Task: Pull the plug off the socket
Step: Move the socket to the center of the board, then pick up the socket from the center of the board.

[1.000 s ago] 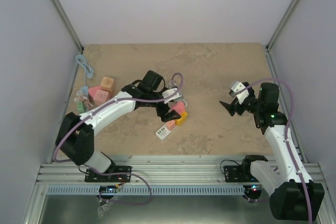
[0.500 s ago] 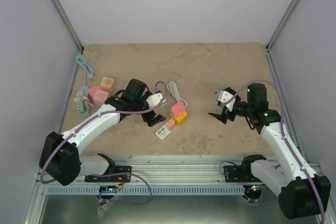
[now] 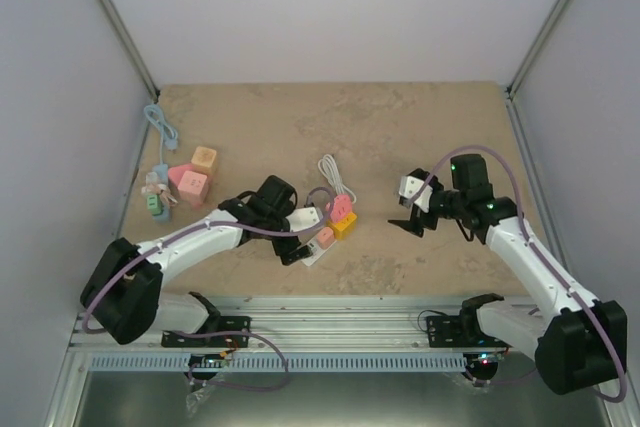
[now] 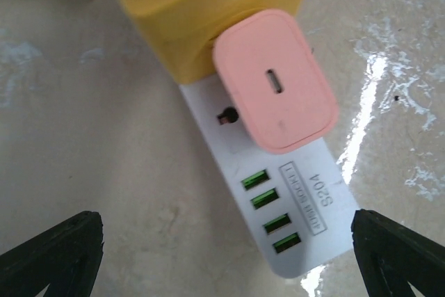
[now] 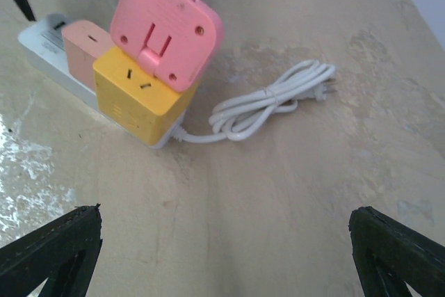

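The pink plug (image 4: 274,81) sits seated in the white strip (image 4: 299,231) on the surface (image 4: 83,137), hard against a yellow adapter (image 4: 181,5), so the pull looks not yet begun. The left tool (image 4: 224,259) hangs over it, jaws spread and empty; the right tool (image 5: 222,255) hovers nearby, likewise spread and empty. By the strip's four green ports (image 4: 271,212) is printed "S204"; the boxed line beside it reads "4USB SOCKET".
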Controlling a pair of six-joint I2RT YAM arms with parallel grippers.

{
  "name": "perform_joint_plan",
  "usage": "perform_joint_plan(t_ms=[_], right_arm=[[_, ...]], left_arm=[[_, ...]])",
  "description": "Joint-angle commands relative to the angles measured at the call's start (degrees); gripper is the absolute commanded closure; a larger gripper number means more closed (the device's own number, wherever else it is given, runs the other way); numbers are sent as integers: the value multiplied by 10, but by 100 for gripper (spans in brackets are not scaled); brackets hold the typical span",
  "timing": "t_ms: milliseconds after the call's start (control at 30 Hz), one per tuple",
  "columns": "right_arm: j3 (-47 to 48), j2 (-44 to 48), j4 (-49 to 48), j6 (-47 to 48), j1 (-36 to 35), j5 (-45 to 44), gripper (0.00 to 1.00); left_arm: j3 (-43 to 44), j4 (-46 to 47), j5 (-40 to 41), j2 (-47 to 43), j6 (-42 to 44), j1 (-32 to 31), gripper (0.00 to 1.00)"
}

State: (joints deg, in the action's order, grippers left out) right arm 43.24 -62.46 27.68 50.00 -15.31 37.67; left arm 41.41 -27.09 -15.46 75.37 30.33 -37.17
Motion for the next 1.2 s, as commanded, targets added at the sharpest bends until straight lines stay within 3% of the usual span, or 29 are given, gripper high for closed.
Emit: perform_joint_plan(t_ms=[0,267,500,1167], right_arm=[[-41,42,-47,-8,0,-51,2],[-48,60,-71,-23,24,-72,2],[-55,56,-81,-24,30,-76,2],[-64,44,-95,-24,31,-96,2]], left_arm=[[3,19,-30,5,-13,-19,0],[4,61,-6,49,-52,-38,0],[-16,110,-13,37,-68,-38,0],[-53,119,43,71,-69,-72,0]])
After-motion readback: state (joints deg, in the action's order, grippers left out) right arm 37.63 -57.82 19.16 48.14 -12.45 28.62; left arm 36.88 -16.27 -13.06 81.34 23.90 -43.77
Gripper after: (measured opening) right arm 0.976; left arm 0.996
